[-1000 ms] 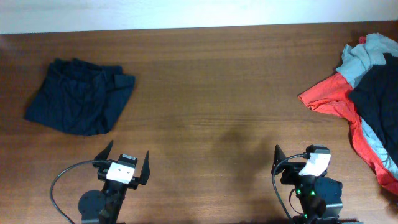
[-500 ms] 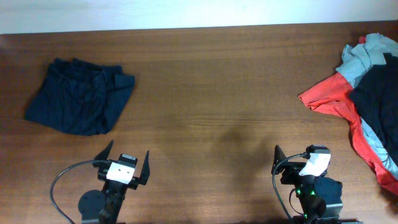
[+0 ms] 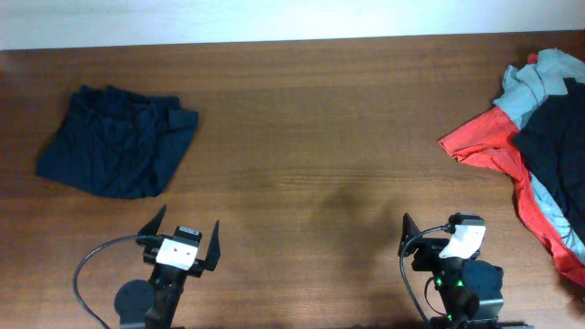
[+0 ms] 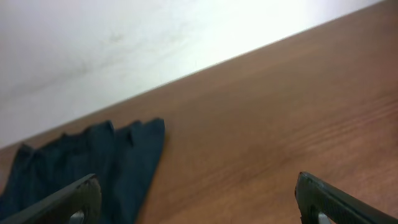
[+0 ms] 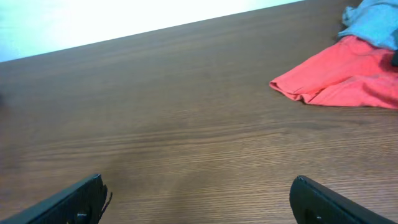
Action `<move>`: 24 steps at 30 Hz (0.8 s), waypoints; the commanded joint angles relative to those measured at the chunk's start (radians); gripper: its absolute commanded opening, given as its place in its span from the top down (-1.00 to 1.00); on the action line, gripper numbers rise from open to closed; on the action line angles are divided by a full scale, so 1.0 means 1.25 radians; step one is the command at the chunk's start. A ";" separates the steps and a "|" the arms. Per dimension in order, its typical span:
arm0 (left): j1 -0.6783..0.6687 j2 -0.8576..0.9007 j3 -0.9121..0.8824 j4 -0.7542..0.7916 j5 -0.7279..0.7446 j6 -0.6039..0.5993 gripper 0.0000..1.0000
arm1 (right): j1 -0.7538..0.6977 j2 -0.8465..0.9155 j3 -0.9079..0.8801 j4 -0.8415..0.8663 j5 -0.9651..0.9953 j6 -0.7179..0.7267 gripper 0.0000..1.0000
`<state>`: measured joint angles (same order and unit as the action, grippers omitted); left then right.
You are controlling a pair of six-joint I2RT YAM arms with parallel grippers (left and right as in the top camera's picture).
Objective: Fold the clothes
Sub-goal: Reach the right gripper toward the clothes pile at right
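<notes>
pile of clothes [image 3: 548,128]: heaped unfolded at the far right edge of the table [image 3: 311,119], with a red shirt [image 3: 489,142] spilling toward the middle
folded dark garment [image 3: 117,142]: far left, ahead of the left gripper
left gripper [image 3: 189,224]: jaws spread wide, empty
right gripper [image 3: 442,227]: jaws spread wide, empty
key relation: the pile lies ahead and to the right of the right gripper, so that arm is nearer and probably reaches first

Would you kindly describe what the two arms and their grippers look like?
The left gripper and right gripper have black tapered fingers and a white block on top. A black cable loops beside the left one; small green lights glow behind the right one.
</notes>
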<state>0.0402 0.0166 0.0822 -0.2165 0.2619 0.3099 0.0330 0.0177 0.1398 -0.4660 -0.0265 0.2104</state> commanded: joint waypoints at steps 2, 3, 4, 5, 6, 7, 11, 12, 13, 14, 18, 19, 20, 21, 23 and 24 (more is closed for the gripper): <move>-0.003 -0.005 -0.005 0.003 0.195 -0.008 -0.98 | -0.005 -0.005 -0.006 0.037 -0.174 0.084 -0.97; -0.003 -0.005 -0.005 -0.004 0.262 -0.008 -0.98 | -0.006 -0.005 -0.006 0.047 -0.209 0.094 -0.97; -0.003 -0.005 -0.005 0.000 0.300 -0.008 -0.98 | -0.006 -0.005 -0.006 0.057 -0.237 0.094 -0.97; -0.003 -0.005 -0.005 0.004 0.328 -0.008 -0.98 | -0.006 -0.005 -0.006 0.068 -0.256 0.094 -0.97; -0.003 -0.005 -0.005 0.008 0.354 -0.008 -0.98 | -0.006 -0.005 -0.006 0.078 -0.267 0.094 -0.97; -0.002 -0.005 -0.005 0.014 0.371 -0.014 -0.98 | -0.006 -0.005 -0.005 0.096 -0.284 0.094 -0.97; -0.002 -0.005 0.012 0.067 0.338 -0.139 -0.98 | -0.006 -0.004 0.019 0.168 -0.292 0.093 -0.97; -0.002 -0.004 0.021 0.081 0.338 -0.151 -0.98 | -0.006 -0.003 0.040 0.171 -0.285 0.093 -0.97; -0.002 0.000 0.036 0.104 0.338 -0.178 -0.98 | -0.006 0.001 0.062 0.170 -0.275 0.093 -0.97; -0.002 0.007 0.059 0.125 0.338 -0.221 -0.98 | -0.006 0.009 0.089 0.167 -0.263 0.093 -0.97; -0.002 0.096 0.201 0.082 0.298 -0.257 -0.98 | -0.006 0.110 0.215 0.161 -0.220 0.089 -0.97; -0.002 0.139 0.248 0.049 0.281 -0.257 -0.98 | -0.006 0.157 0.256 0.149 -0.214 0.086 -0.97; -0.002 0.173 0.284 0.023 0.270 -0.256 -0.98 | -0.006 0.194 0.288 0.135 -0.210 0.087 -0.97; -0.002 0.217 0.327 -0.008 0.263 -0.254 -0.98 | -0.006 0.229 0.316 0.121 -0.208 0.087 -0.97; -0.002 0.373 0.478 -0.123 0.254 -0.246 -0.99 | -0.006 0.370 0.429 0.038 -0.200 0.083 -0.97; -0.002 0.426 0.531 -0.168 0.254 -0.229 -0.98 | -0.006 0.426 0.474 -0.004 -0.200 0.080 -0.97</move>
<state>0.0402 0.3492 0.5610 -0.3279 0.6128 0.0200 0.0330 0.3550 0.5785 -0.3714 -0.3077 0.3141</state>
